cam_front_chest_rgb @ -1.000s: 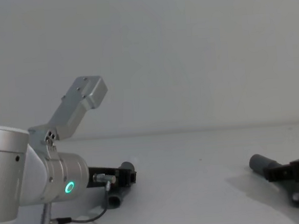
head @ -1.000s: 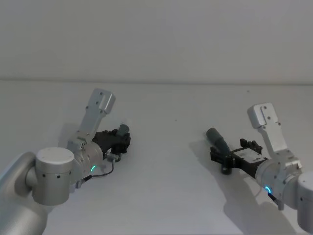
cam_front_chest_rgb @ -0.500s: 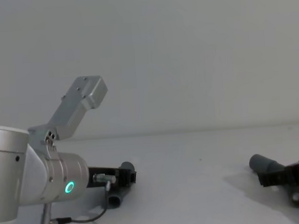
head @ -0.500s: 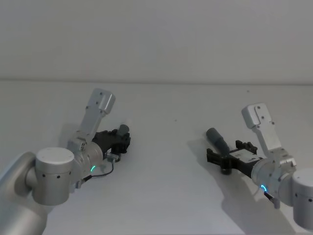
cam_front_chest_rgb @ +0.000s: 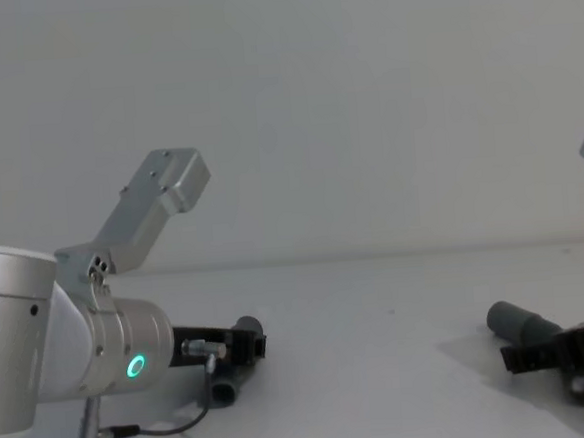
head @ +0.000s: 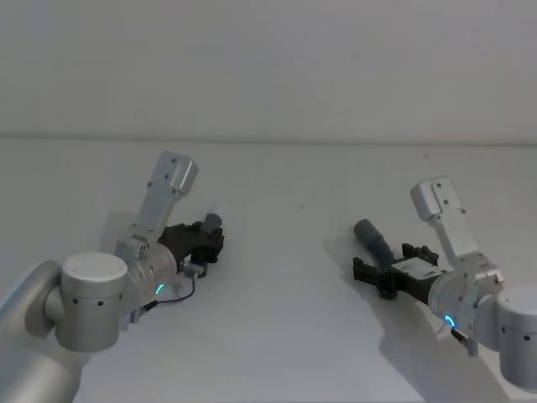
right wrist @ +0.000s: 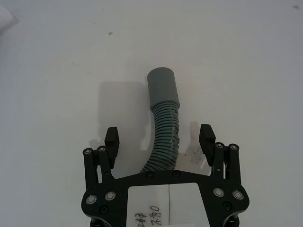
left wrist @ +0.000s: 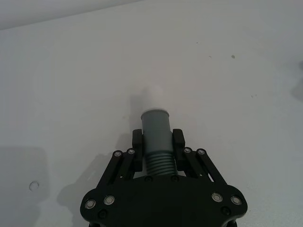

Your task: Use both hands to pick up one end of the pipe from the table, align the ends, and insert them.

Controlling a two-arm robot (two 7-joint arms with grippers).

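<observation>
Left gripper (left wrist: pixel 157 140) stays clamped on its hose (left wrist: pixel 155 124), unmoved. Right gripper (right wrist: pixel 159 134), fingers spread wide, keeps sliding leftward over the table (head: pixel 285 327), straddling the other hose (right wrist: pixel 163 90).

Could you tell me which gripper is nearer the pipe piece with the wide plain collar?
Right. The right gripper straddles that piece, jaws open; the left gripper is across the table, clamping the other piece.

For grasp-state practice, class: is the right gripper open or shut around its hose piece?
Open: the right gripper has its fingers clear on both sides of the ribbed hose piece.
</observation>
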